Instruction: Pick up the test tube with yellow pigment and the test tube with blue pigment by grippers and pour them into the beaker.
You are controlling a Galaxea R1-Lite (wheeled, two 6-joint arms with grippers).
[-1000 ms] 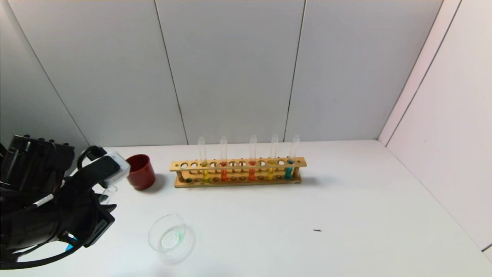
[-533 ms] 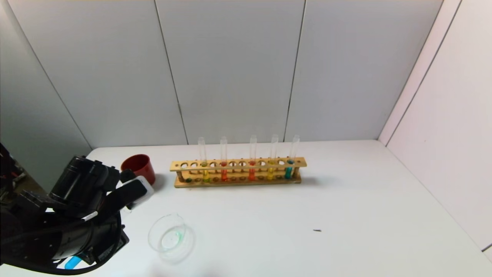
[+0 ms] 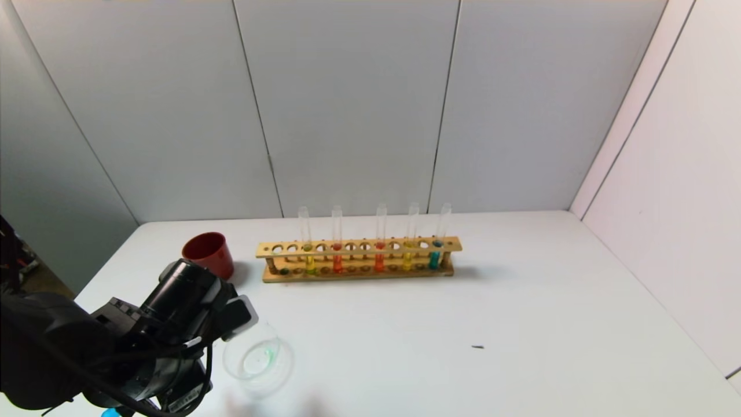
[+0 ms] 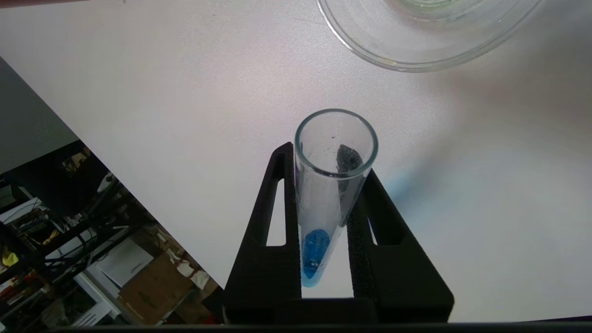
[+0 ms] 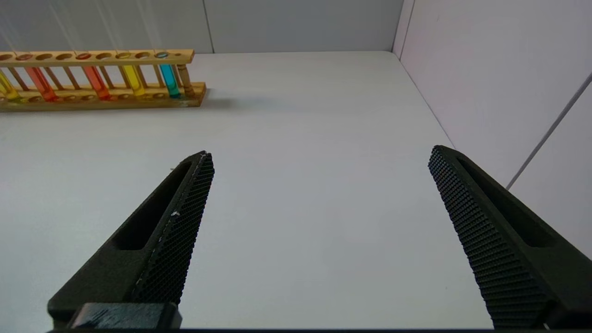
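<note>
My left gripper point(image 4: 326, 162) is shut on a test tube with blue pigment point(image 4: 319, 217). The tube lies tilted, its open mouth toward the beaker point(image 4: 416, 51), with blue liquid pooled at its round end. In the head view the left arm point(image 3: 173, 324) hangs just left of the beaker point(image 3: 257, 359), which holds a faint green trace. A test tube with yellow pigment point(image 3: 408, 255) and another blue one point(image 3: 435, 253) stand in the wooden rack point(image 3: 359, 272). My right gripper point(image 5: 321, 157) is open and empty over bare table.
A dark-red cup point(image 3: 209, 255) stands left of the rack. A second yellow tube point(image 3: 310, 258) and orange-red tubes point(image 3: 337, 255) are also in the rack. The table's left edge point(image 4: 138, 194) runs close beside the left gripper. A small dark speck point(image 3: 477, 347) lies on the table.
The left arm has moved down at the beaker's left side, turning a little with the blue tube still held. Nothing else moved.
</note>
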